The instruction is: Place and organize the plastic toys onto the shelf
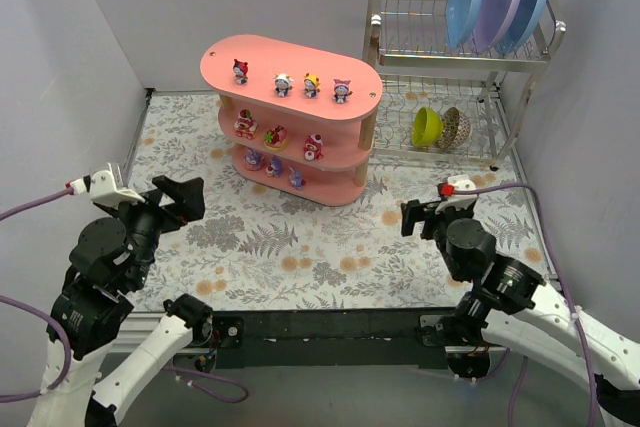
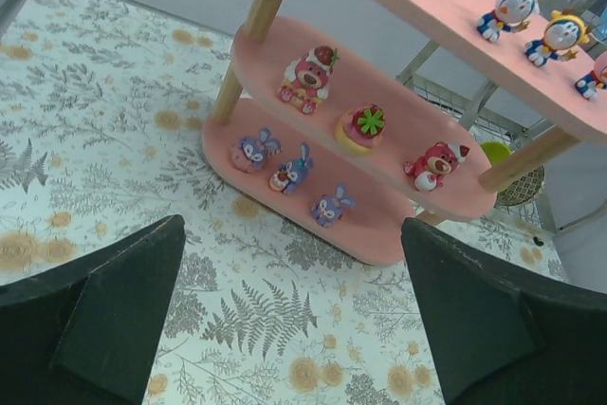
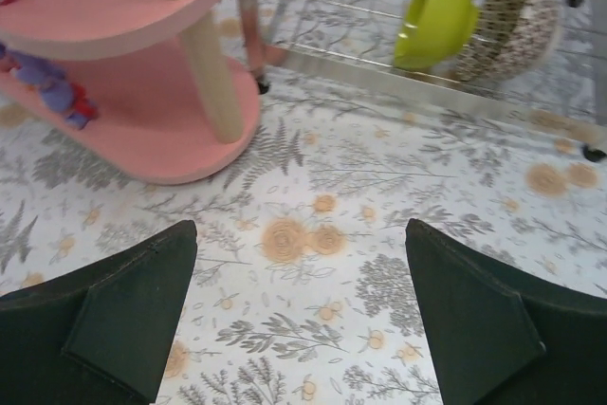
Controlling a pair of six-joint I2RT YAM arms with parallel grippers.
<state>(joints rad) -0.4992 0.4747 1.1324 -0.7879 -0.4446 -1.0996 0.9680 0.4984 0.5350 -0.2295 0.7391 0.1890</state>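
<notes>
Left claw is spread wide with nothing between the fingers, hovering over the floral table at lower left of the top view. Right claw is the same, spread and empty, lower right. Pink shelf sits upper centre and carries ten plastic toys: four on the top tier, three in the middle, three purple-blue ones on the bottom. Wire dish rack stands just right of the shelf, with a green bowl on its lower level.
</notes>
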